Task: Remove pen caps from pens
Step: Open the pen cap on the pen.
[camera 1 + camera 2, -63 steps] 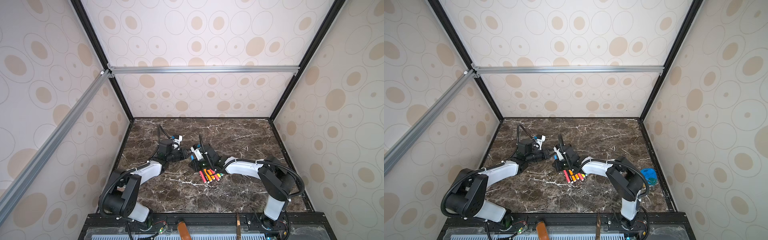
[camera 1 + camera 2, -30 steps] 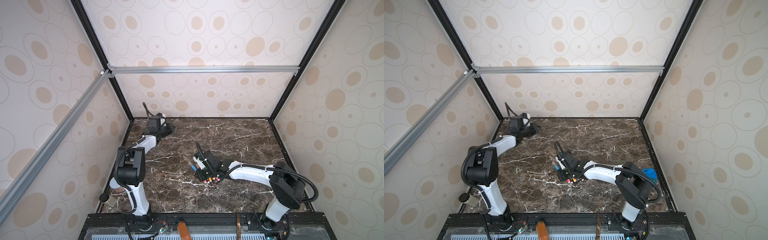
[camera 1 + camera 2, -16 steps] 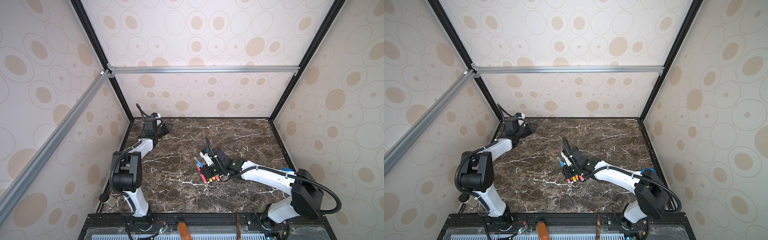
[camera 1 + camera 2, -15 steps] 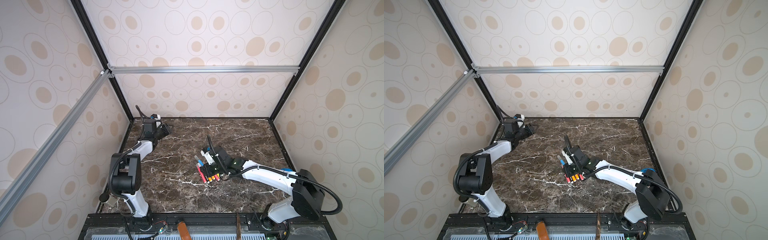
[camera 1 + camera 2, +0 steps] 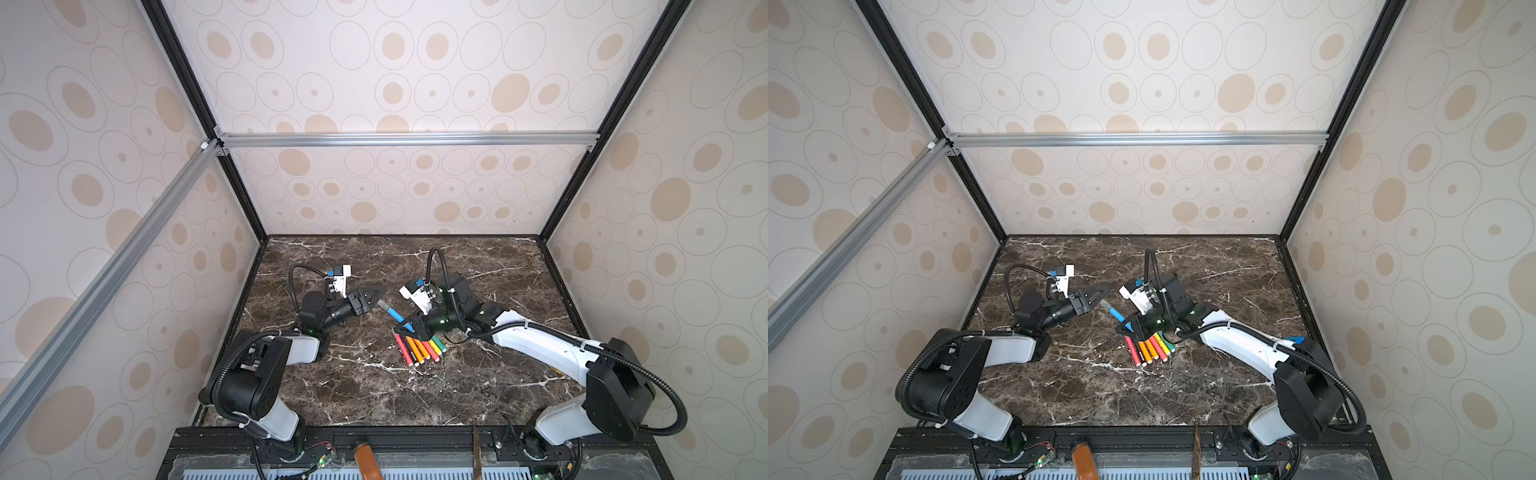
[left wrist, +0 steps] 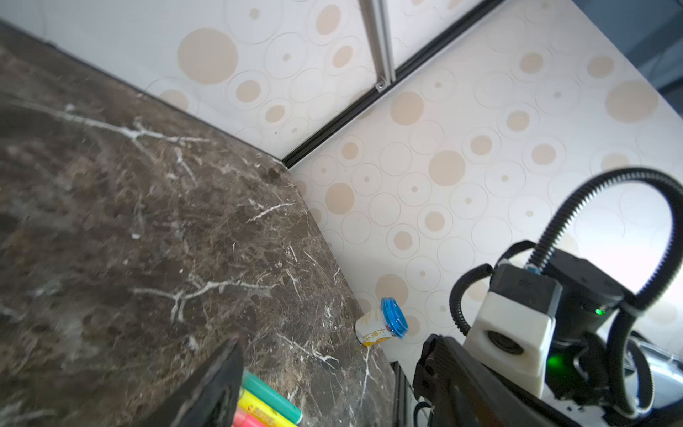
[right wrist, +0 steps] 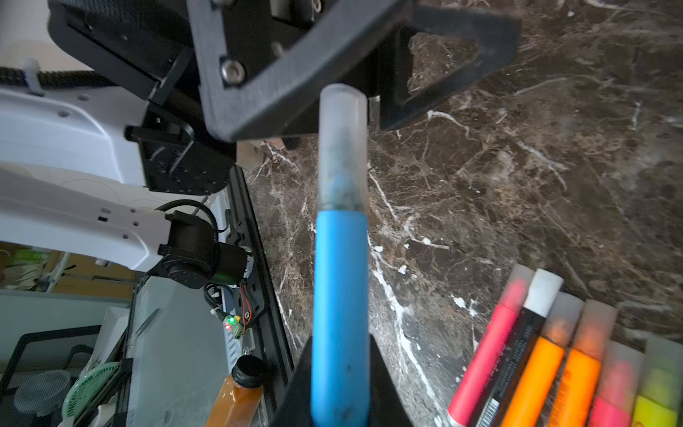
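A small white cup (image 6: pixel 379 330) with a blue lid carries three yellow-orange Chinese characters, apparently 大果粒, beside a small red mark too tiny to read. The black pen (image 7: pixel 517 347) bears a barcode near its end. Small print on an orange pen (image 7: pixel 532 377) and the yellow pen (image 6: pixel 262 406) is illegible.

Your left gripper (image 5: pixel 378 296) points toward 3 o'clock in a top view, jaws spread. Your right gripper (image 5: pixel 405 329) faces it toward 9 o'clock, clamped on the blue pen (image 5: pixel 395 314).
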`<action>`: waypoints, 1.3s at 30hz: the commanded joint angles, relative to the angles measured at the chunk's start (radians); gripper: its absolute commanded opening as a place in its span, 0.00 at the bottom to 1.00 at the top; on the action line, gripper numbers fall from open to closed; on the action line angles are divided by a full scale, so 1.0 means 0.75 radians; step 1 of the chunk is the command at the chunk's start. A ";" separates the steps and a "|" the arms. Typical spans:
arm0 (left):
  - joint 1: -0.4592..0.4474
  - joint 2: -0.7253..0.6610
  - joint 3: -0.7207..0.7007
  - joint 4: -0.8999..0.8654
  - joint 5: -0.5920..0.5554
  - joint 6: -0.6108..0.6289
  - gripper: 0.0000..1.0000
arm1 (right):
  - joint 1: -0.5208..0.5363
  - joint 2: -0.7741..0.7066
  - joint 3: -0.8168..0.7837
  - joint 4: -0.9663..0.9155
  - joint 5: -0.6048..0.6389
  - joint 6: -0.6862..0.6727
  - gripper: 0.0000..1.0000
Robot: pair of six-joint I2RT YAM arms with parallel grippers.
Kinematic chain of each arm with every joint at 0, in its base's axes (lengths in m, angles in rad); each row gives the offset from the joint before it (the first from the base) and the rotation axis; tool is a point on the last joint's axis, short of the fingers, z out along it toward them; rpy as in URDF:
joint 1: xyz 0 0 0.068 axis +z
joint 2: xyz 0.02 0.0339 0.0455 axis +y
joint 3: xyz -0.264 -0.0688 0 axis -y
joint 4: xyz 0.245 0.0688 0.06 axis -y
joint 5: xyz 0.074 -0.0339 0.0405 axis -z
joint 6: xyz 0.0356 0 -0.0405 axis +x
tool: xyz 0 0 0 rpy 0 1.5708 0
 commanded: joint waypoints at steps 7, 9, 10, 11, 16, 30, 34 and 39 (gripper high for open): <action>-0.008 0.066 0.016 0.389 0.085 -0.138 0.59 | -0.063 0.008 0.009 0.055 -0.111 0.005 0.00; -0.012 0.064 0.026 0.337 0.107 -0.108 0.57 | -0.077 0.009 0.009 0.042 -0.130 -0.015 0.00; -0.015 0.064 0.024 0.311 0.107 -0.087 0.57 | -0.084 0.016 0.018 0.011 -0.151 -0.041 0.00; -0.022 0.062 0.025 0.282 0.108 -0.066 0.57 | -0.086 0.022 0.031 -0.023 -0.161 -0.063 0.00; -0.066 0.048 0.053 0.171 0.140 0.018 0.53 | -0.088 0.049 0.066 -0.090 -0.174 -0.113 0.00; -0.112 -0.065 0.078 -0.080 0.178 0.241 0.31 | -0.152 0.074 0.053 -0.058 -0.256 -0.156 0.00; -0.130 -0.067 0.078 -0.088 0.192 0.264 0.32 | -0.163 0.085 0.096 -0.154 -0.298 -0.236 0.00; -0.147 -0.083 0.078 -0.068 0.204 0.273 0.22 | -0.169 0.098 0.109 -0.177 -0.301 -0.263 0.00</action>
